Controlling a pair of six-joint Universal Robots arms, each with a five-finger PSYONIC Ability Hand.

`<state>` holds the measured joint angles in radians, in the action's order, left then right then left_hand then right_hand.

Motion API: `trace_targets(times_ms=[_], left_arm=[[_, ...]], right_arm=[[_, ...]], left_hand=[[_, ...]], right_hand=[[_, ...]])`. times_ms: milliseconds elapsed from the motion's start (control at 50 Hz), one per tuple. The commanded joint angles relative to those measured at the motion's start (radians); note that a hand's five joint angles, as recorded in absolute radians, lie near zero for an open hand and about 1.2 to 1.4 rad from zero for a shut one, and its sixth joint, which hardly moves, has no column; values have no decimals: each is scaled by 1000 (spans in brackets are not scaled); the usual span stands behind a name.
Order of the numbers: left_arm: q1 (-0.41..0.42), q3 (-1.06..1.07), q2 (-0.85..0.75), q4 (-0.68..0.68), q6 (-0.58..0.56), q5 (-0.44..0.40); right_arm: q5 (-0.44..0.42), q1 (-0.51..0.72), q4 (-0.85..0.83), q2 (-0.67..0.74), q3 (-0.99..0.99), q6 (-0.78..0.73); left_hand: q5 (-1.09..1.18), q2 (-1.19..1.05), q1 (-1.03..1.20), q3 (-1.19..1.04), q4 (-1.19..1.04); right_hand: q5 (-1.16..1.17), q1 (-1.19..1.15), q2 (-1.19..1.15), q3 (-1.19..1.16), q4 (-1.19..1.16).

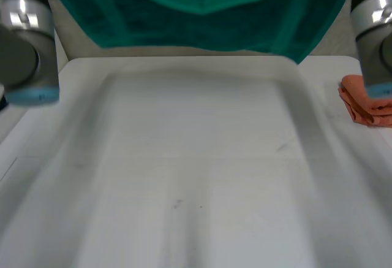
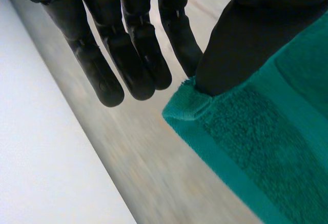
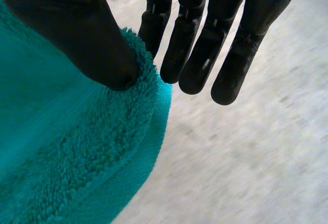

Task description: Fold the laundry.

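Head cam overlooks table [image 1: 196,157]; wrist cams hug left hand [image 2: 138,65], right hand [image 3: 200,55]; all share towel [image 1: 202,10].

White tabletop, nearly bare

The tabletop [image 1: 196,157] is a plain white surface with rounded far corners. A few small dark specks [image 1: 177,204] sit near its middle and a short faint scratch [image 1: 283,146] lies further right. A bunched orange cloth [image 1: 361,103] lies on it by the right edge, partly hidden behind the robot's right arm [image 1: 375,32].
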<state>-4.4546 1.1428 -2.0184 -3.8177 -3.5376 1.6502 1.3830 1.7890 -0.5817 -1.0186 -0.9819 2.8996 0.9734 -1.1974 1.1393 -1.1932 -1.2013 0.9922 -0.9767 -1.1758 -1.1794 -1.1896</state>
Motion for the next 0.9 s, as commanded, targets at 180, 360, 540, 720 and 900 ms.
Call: trace_targets(times_ms=[180, 360, 540, 720, 900], left_arm=[[-45, 520, 38, 239, 3, -73], [-45, 661, 187, 322, 8, -136], [-46, 663, 233, 328, 8, -135], [-42, 658, 234, 326, 9, -133], [-35, 658, 234, 326, 11, -135]], right_arm=[[-403, -146, 270, -6, -501, -439], [-455, -243, 445, -92, -684, -741], [-429, -280, 533, -187, -722, -648], [-300, -254, 626, -258, -666, -433], [-204, -131, 737, -213, -515, -434]], left_hand=[[248, -199, 257, -203, -195], [248, -199, 257, -203, -195], [248, -199, 257, -203, -195], [248, -199, 257, -203, -195], [248, -199, 257, -203, -195]], right_hand=[[229, -420, -220, -217, -207], [79, -269, -70, -67, -57], [-926, 736, 935, 939, 949], [-929, 739, 938, 942, 952], [-744, 554, 753, 757, 767]])
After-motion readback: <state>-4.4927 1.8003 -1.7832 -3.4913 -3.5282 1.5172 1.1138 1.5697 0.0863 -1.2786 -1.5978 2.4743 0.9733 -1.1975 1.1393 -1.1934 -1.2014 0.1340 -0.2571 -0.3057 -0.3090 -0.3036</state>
